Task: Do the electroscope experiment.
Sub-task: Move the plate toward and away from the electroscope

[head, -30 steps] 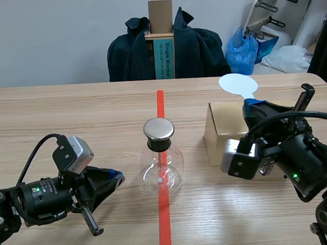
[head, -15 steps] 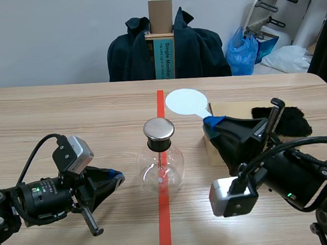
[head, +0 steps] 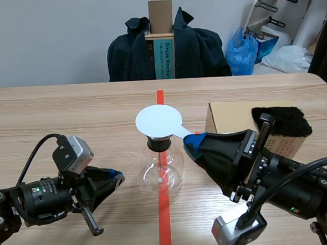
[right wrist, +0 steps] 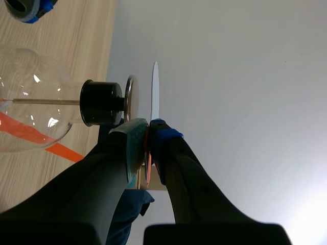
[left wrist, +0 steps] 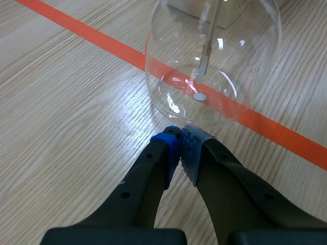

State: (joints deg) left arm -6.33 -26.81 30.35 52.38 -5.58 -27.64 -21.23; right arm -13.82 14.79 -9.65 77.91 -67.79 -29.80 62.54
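The right pincer (right wrist: pixel 147 133) pinches the white disc (head: pixel 158 121) by its stem, the disc ahead of it, just off the metal cap (right wrist: pixel 131 99) of the glass flask (head: pixel 162 170). The left pincer (left wrist: pixel 180 137), pressed together, sits low over the table (left wrist: pixel 61 102), flask just ahead.

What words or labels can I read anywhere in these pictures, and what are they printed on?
"Single Monitor": runs sideways down the teal box standing at the back; the smaller print beside it is too small to read.
Red print on the cardboard box: too blurred to read.
Glass flask and white disc: no text.
Both wrist views: none.
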